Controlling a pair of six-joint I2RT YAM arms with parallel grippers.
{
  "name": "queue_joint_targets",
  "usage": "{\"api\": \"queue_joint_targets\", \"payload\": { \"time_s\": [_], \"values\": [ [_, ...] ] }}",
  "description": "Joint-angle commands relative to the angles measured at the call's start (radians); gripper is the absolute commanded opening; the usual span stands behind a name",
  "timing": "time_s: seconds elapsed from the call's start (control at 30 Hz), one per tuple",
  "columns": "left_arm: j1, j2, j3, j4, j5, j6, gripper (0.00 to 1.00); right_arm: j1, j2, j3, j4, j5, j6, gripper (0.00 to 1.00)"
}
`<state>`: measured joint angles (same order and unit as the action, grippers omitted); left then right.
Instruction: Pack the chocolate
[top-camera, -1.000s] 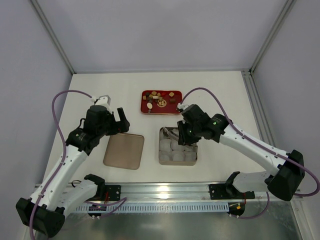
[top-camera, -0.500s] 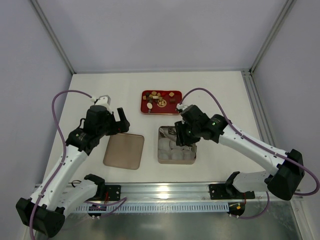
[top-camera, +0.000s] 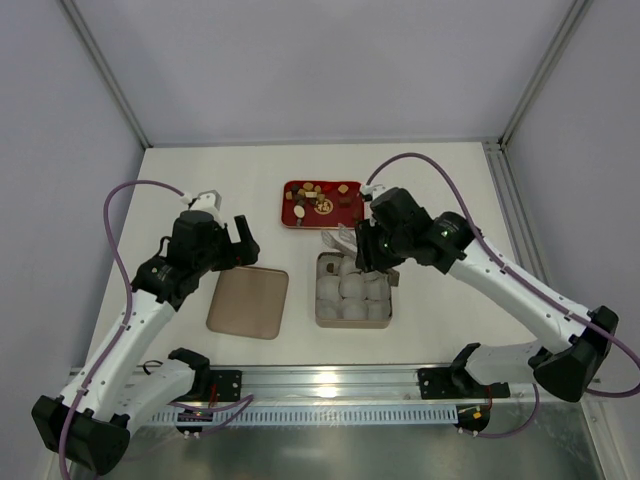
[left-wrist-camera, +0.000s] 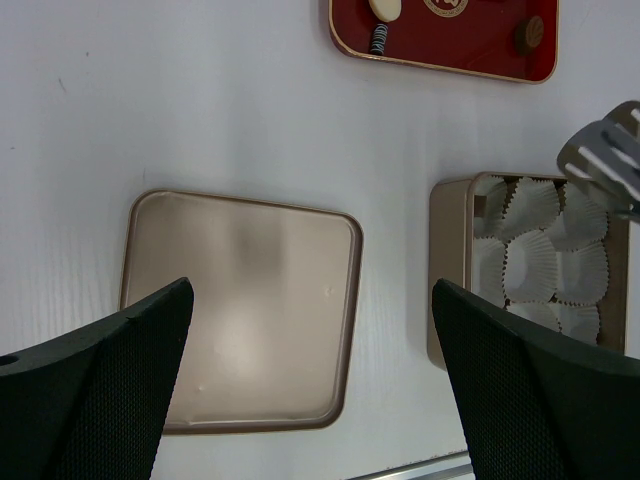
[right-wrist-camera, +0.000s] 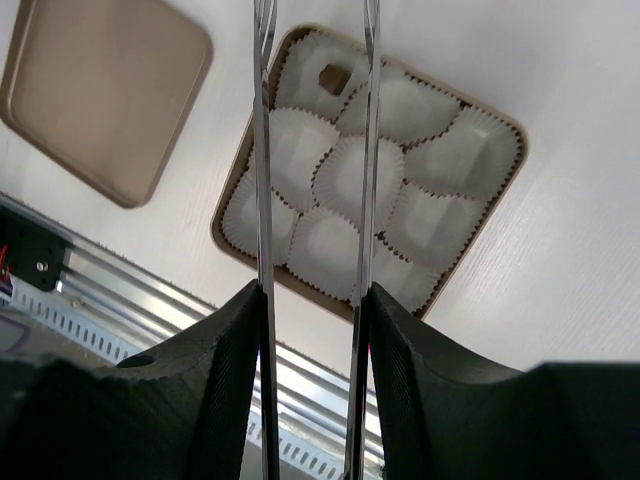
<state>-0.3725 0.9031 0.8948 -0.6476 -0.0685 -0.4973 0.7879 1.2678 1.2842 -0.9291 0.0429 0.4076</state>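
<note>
- the tin sits on the white table, open, and is the landmark for the rest.
- white paper cups fill the tin edge to edge in three rows of three.
- most of the chocolate lies in a red tray just beyond the tin's far edge: small round and square bits in dark brown, tan, cream and gold.
- one square brown piece already rests inside the tin, in the corner cup nearest both the red tray and the lid.
- the other cups that can be seen hold nothing.
- the lid lies flat to the left of the tin, apart from it, its plain tan face up.
- the right hand is above the tin's far side and pinches a pair of metal tongs between its fingers.
- the tongs' two arms stand apart, and in the overhead view their tips point over the tin's far left corner, with nothing between them.
- the left hand hangs left of the tin, over the far edge of the lid, fingers spread wide and holding nothing.
</note>
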Motion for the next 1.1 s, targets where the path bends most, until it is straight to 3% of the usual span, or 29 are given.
{"api": "queue_joint_targets", "payload": {
  "time_s": [0.0,0.2,0.4,0.57,1.07],
  "values": [
    [0.003,-0.010,0.003,0.019,-0.010,-0.006,1.00,-0.085,0.034,0.070,0.018,0.022,-0.064,0.47],
    [0.003,-0.012,0.003,0.019,-0.008,-0.004,1.00,-0.229,0.188,0.158,0.119,-0.026,-0.124,0.46],
    [0.003,-0.009,0.004,0.019,-0.002,-0.006,1.00,-0.259,0.427,0.361,0.089,0.072,-0.165,0.45],
    [0.003,-0.017,0.003,0.019,-0.004,-0.006,1.00,-0.271,0.547,0.460,0.081,0.063,-0.155,0.47],
    [0.003,-0.017,0.003,0.023,0.009,-0.006,1.00,-0.269,0.636,0.477,0.095,0.098,-0.079,0.50]
  ]
}}
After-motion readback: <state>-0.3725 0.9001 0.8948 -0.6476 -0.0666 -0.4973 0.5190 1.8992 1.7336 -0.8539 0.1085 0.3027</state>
